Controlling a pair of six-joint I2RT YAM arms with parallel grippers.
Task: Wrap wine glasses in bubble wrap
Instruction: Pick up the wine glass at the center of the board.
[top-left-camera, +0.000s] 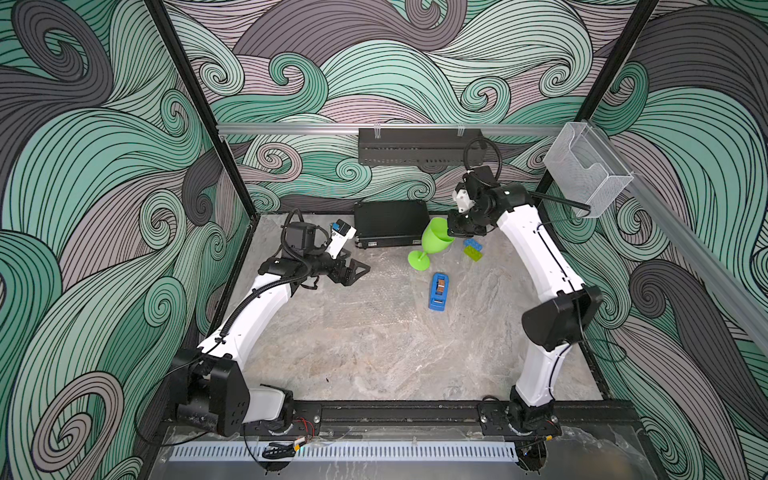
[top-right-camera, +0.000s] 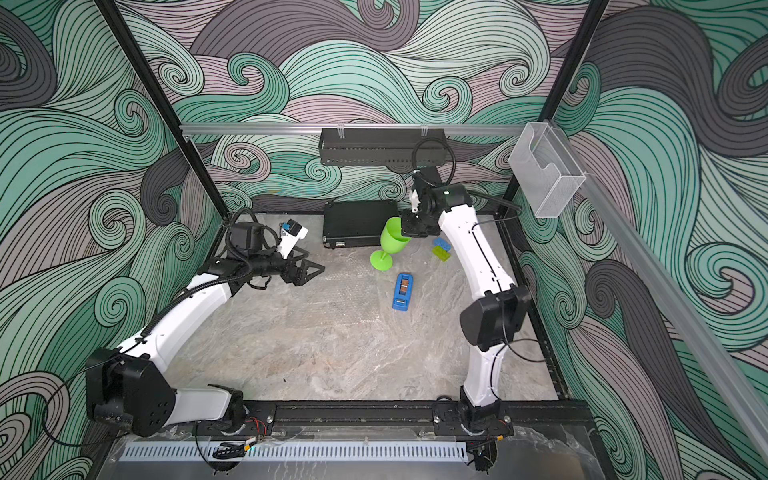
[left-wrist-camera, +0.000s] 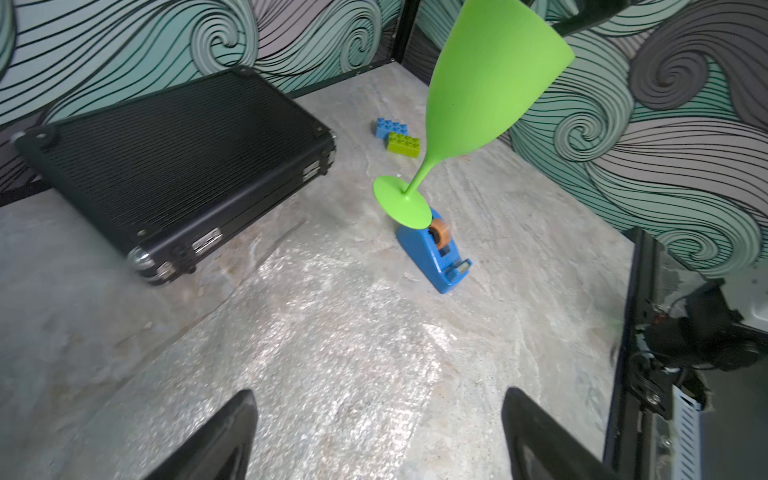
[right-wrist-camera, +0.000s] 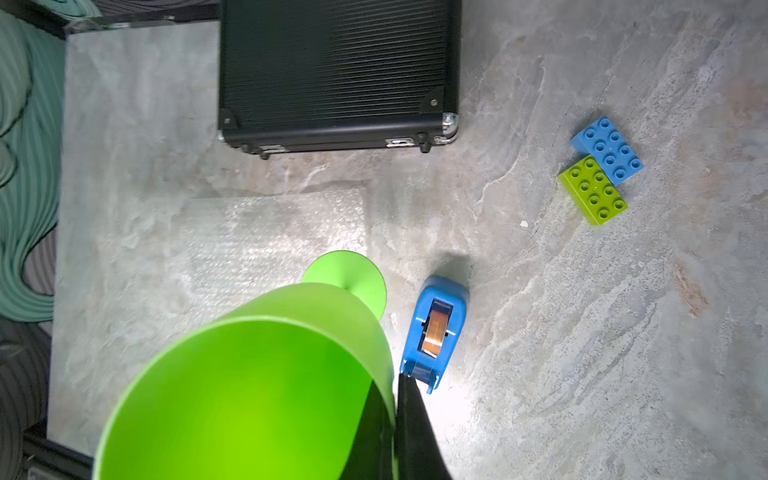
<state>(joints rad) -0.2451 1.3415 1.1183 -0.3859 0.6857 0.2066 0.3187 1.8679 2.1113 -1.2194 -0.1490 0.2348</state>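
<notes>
While the right gripper (top-left-camera: 449, 229) is clamped on the goblet (top-left-camera: 436, 237) by its rim, your next move should go toward the bubble wrap (left-wrist-camera: 332, 332).
Nearest to you the sheet lies flat, and the left gripper (left-wrist-camera: 379, 395) hovers over its left side, jaws wide apart and empty. At its far right edge the goblet hangs tilted, with the foot low and pointing to the sheet and the rim high and away from it. The left arm is the nearer one.
</notes>
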